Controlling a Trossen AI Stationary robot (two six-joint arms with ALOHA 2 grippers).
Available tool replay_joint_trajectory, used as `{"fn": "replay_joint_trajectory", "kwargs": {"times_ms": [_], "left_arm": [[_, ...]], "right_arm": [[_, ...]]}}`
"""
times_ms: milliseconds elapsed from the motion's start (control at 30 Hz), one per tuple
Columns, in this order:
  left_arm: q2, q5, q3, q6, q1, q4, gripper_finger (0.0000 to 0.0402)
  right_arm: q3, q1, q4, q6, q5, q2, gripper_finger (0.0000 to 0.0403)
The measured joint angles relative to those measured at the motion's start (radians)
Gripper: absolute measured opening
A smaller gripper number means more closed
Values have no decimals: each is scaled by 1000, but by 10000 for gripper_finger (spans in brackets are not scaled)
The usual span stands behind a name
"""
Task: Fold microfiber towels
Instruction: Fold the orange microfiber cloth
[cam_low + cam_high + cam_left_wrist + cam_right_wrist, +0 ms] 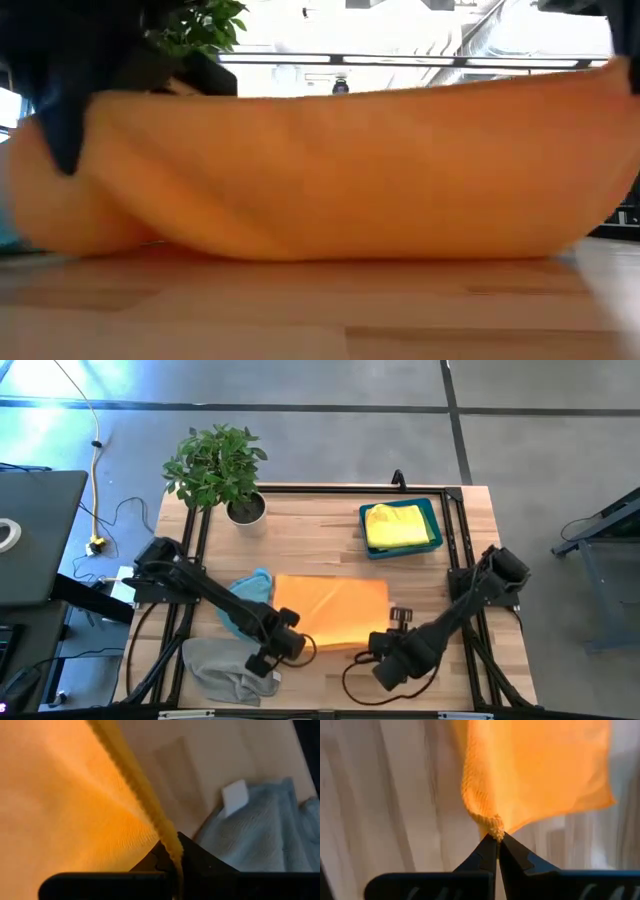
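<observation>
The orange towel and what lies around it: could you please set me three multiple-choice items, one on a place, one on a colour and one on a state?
1. Where does the yellow towel lie?
A. in the blue bin
B. under the potted plant
C. on the floor

2. What colour is the towel at the table's near left corner, beside the left hand?
A. red
B. grey
C. black

3. How is the orange towel held?
A. it lies untouched
B. by the left hand alone
C. by both hands, the right hand too, each shut on a near corner

Key: 1 A, the high view shows it inside the bin. 2 B, the grey towel lies there crumpled. 3 C, each wrist view shows closed fingers pinching orange cloth.
</observation>
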Motion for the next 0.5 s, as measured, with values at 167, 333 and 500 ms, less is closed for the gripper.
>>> {"fn": "replay_joint_trajectory", "kwargs": {"times_ms": [167, 333, 500], "left_arm": [[22, 50, -13, -1, -5, 92, 0], [25, 51, -13, -1, -10, 98, 0], [25, 72, -13, 16, 18, 85, 0]], "right_arm": [[-126, 8, 204, 19, 19, -22, 0], [-213, 4, 385, -28, -120, -22, 0], [-201, -14, 275, -93, -128, -54, 0]]}}
